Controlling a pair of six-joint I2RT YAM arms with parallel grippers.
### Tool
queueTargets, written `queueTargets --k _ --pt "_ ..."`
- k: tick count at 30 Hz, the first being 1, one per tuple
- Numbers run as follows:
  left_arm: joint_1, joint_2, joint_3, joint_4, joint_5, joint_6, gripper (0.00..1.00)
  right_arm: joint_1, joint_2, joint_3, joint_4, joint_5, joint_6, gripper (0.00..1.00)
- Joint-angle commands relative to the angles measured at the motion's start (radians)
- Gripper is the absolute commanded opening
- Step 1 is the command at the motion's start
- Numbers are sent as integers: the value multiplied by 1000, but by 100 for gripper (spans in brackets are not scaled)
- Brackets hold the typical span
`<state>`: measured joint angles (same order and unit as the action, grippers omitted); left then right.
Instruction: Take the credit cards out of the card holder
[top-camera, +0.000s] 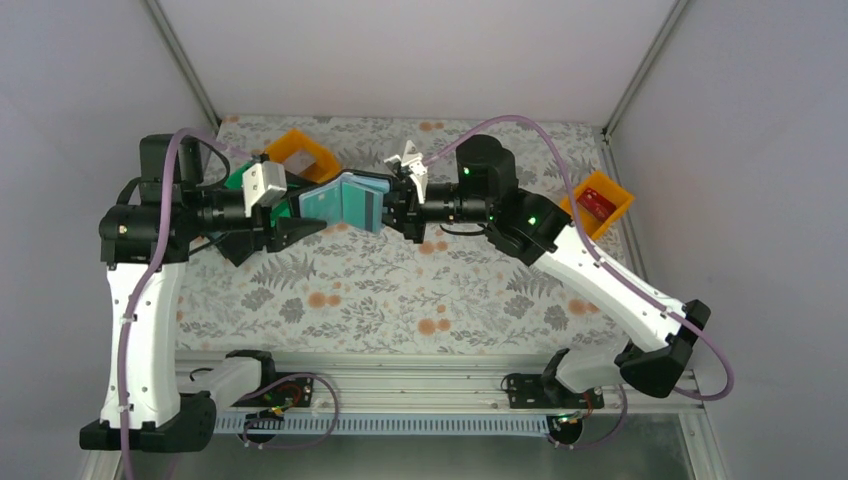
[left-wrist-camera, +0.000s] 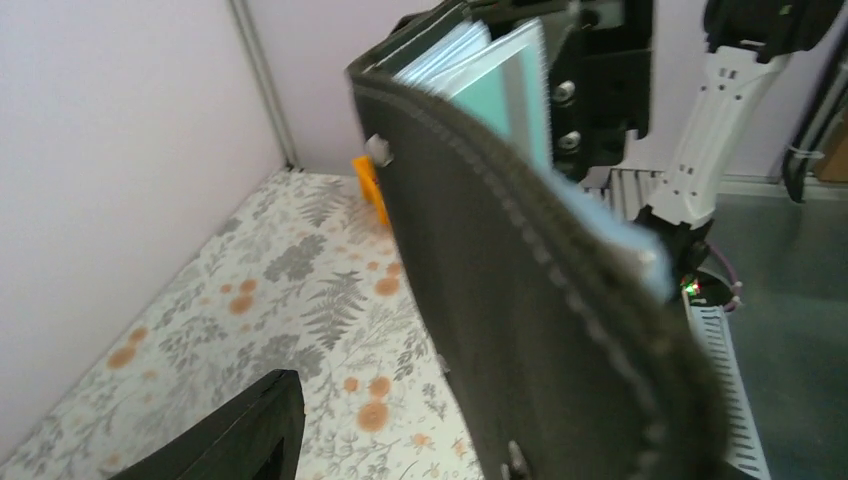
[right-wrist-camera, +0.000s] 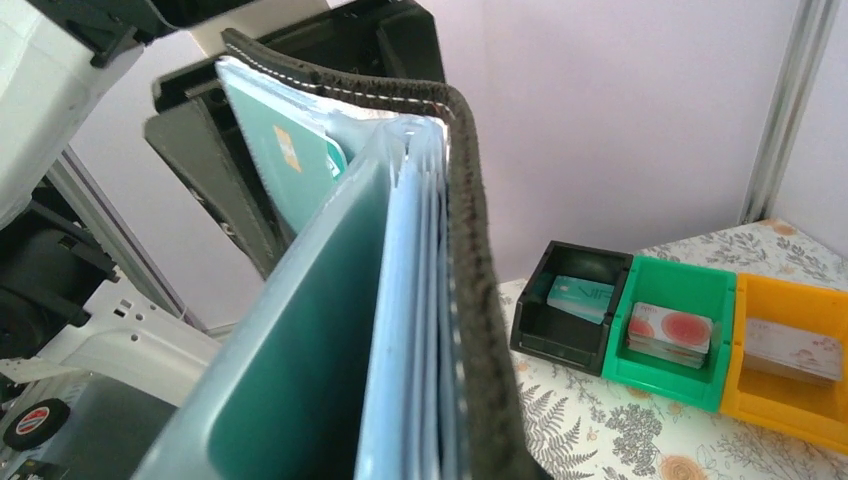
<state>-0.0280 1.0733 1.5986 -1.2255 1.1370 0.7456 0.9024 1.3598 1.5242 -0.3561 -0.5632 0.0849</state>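
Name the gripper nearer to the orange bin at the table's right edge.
Right. The right gripper, shut on the card holder, is left of the orange bin; the left gripper is farther left, beyond the card holder.

I can read no word, number or brand anywhere. The teal plastic card (right-wrist-camera: 300, 170) tucked in the black stitched bifold card holder (right-wrist-camera: 470, 250) before my right wrist carries a small orange-and-white mark, too blurred to make out. Beyond it, the teal card (right-wrist-camera: 580, 297) in the black open plastic bin (right-wrist-camera: 555, 345), the white card with red rounds (right-wrist-camera: 670, 328) in the green plastic bin (right-wrist-camera: 665, 380) and the pale card (right-wrist-camera: 790, 350) in the orange plastic bin (right-wrist-camera: 785, 415) bear print too small for me. From above, the red plastic card (top-camera: 597, 203) in the far-right orange bin (top-camera: 618, 212) shows nothing legible.
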Motion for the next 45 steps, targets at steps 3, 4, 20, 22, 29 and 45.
queueTargets --k 3,4,20,22,29,45 --pt "7 -5 59 -100 110 122 40 -17 -19 15 -19 -46 -63 4" --pt "8 -6 59 -99 110 121 32 -19 -21 12 -24 -51 -69 4" --pt "95 -41 -140 254 -176 -337 2 -274 -85 -167 -17 158 36 26" --pt "105 -41 -172 283 -237 -371 2 -333 -98 -176 -16 183 78 27" --pt "120 -44 -216 314 -141 -394 2 -187 -109 -151 167 -14 77 32" --pt "126 -36 -93 -110 351 153 2 -54 121 -88 362 -290 85 28"
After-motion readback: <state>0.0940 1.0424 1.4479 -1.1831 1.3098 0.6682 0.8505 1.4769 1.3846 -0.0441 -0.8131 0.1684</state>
